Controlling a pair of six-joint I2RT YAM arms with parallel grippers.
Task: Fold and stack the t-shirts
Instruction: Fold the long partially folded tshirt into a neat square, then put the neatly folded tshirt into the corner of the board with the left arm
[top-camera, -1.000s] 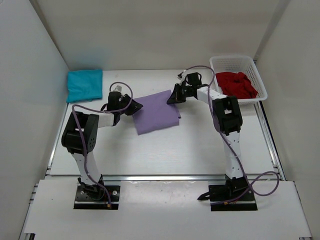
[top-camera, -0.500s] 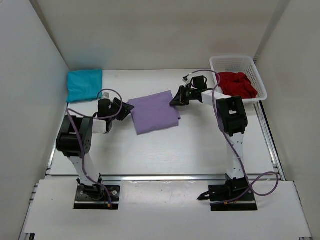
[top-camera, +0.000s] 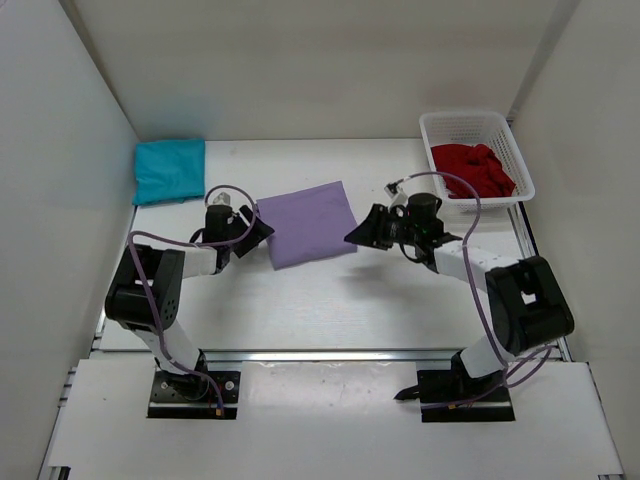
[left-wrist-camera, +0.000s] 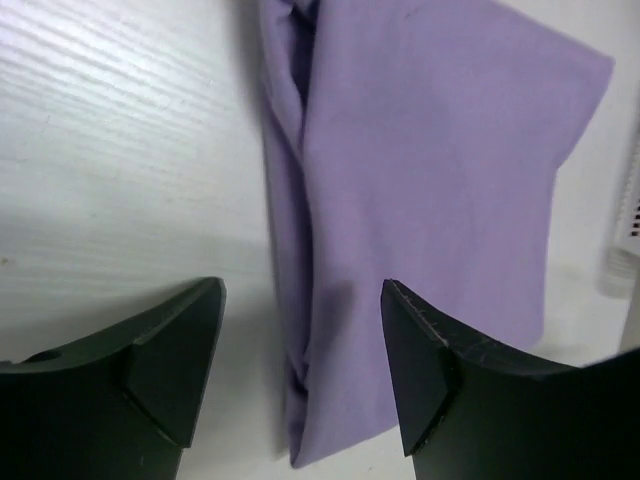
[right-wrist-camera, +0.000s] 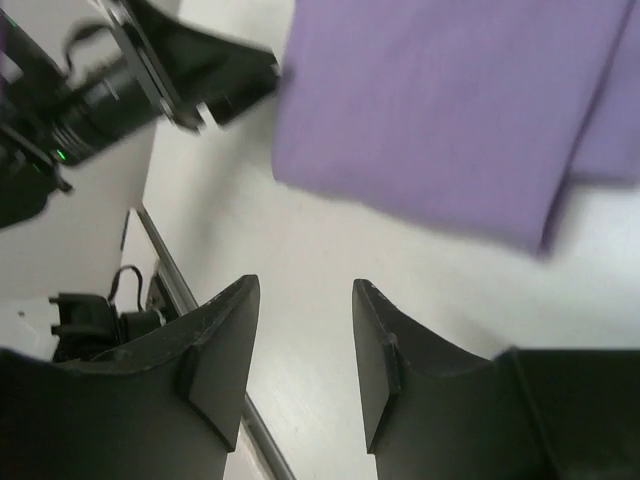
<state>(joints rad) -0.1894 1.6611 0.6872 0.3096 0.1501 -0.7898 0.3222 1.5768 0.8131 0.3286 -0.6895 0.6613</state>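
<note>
Both arms have let go of the lavender t-shirt (top-camera: 308, 222) and pulled back. The right gripper (top-camera: 358, 235), shut at the shirt's far corner a second ago, now hangs parted and empty just off its right edge. The left gripper (top-camera: 250, 228) stands wide and empty against its left edge. This fold looks finished; the teal t-shirt (top-camera: 168, 168), well beyond the left gripper, seems the stacking spot

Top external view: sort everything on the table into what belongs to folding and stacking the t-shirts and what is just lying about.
Belongs to the job:
teal t-shirt, folded, far left corner
lavender t-shirt, folded, mid-table
dark red t-shirt, crumpled in the basket

Just lying about:
white mesh basket, far right corner
</note>
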